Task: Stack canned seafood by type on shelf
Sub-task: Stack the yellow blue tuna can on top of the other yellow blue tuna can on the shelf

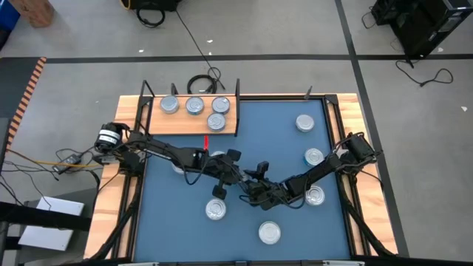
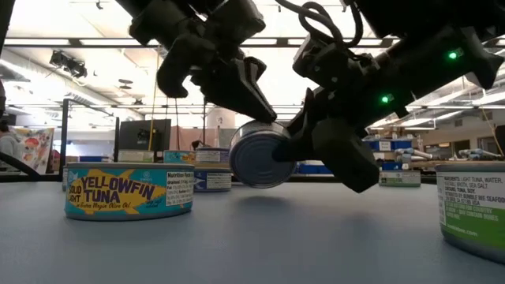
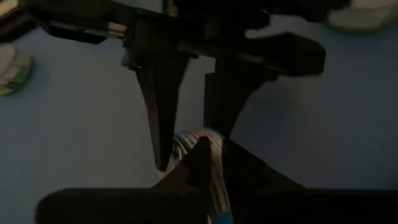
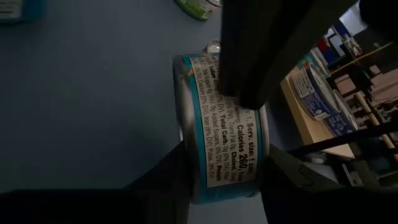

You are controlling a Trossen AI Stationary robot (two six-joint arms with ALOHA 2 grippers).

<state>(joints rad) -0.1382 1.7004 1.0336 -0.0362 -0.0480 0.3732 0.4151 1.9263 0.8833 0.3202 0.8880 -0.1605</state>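
Observation:
A round tin with a teal label (image 2: 256,158) hangs on edge above the blue mat (image 1: 259,133), between my two grippers at mid-table. My right gripper (image 4: 221,180) comes from the right and is shut on it; in the high view (image 1: 260,189) it hides the tin. My left gripper (image 2: 268,117) comes from the upper left and ends right at the tin's upper rim; whether it touches I cannot tell. The wooden shelf (image 1: 159,122) at the far left carries several tins (image 1: 194,106) lying flat. My right gripper pinches the tin's two flat faces (image 4: 179,130) between its two fingers (image 4: 158,193), and the labelled wall (image 4: 217,143) shows between them. It comes slanting down from the table's right. The tin is lifted clear of the mat, on edge, one face (image 2: 252,162) toward the near edge.
Loose tins lie flat on the mat: at the right (image 1: 305,123) (image 1: 313,157) (image 1: 315,196) and near the front (image 1: 215,209) (image 1: 270,233). A Yellowfin Tuna tin (image 2: 130,191) stands close in the low view. Black posts (image 1: 145,92) rise at the shelf's ends.

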